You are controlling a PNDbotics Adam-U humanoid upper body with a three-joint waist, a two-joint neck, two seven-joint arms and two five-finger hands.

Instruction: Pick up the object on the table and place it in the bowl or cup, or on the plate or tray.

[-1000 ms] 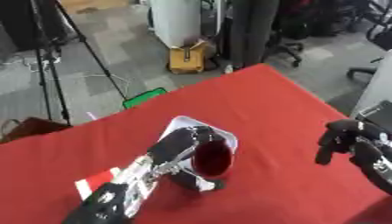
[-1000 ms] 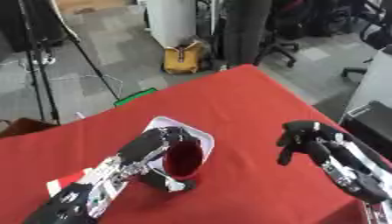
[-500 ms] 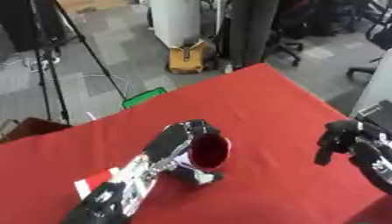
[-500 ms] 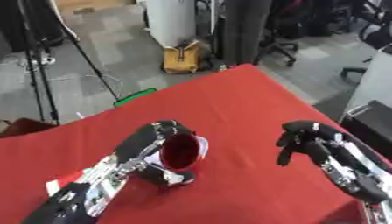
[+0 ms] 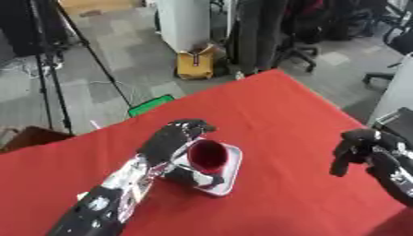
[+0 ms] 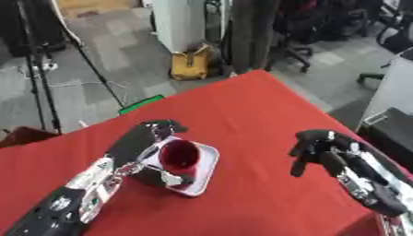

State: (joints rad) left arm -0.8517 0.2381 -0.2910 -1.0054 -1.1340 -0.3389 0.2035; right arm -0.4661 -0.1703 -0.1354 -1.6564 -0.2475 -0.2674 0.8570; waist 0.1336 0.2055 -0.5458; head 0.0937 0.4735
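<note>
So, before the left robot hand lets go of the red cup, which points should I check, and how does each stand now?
1. Cup is above the tray: ok.
2. Cup bottom rests on the tray: cannot tell.
3. Cup is upright: ok.
4. Left robot hand holds the cup: ok.
5. Right robot hand is away from the tray: ok.
6. Tray lies fully on the table: ok.

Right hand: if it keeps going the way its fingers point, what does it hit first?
The right hand has its fingers curled downward and holds nothing. Straight on, it would probably not hit the table, but pass above the cup and tray to its left. Depth is unclear.
</note>
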